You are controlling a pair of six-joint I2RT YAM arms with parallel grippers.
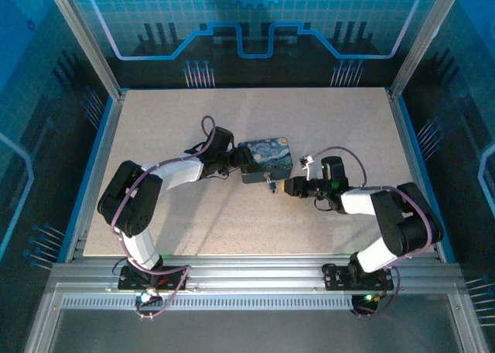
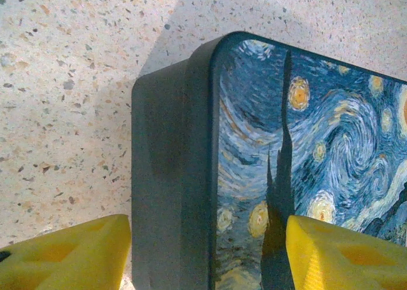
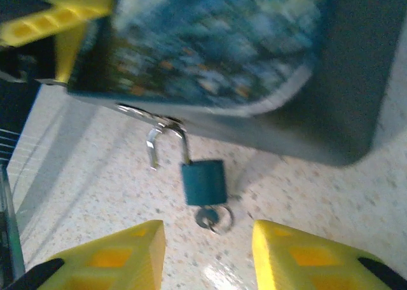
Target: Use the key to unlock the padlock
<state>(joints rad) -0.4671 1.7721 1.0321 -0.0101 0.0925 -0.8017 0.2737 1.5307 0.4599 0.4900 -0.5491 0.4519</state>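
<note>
The right gripper (image 3: 205, 242) holds its yellow fingers spread and empty. Just beyond them the key (image 3: 213, 219) sits under the padlock (image 3: 203, 182), which hangs by its open shackle from the painted tin's (image 3: 254, 61) near edge. The left gripper (image 2: 206, 225) straddles the tin's left end; whether it is clamping the tin cannot be told.

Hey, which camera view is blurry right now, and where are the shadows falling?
Right wrist view: motion blur smears the tin; the padlock is soft but readable. Left wrist view: sharp, with a soft shadow on the table beyond the tin. Top view: crisp, but the padlock is tiny.
</note>
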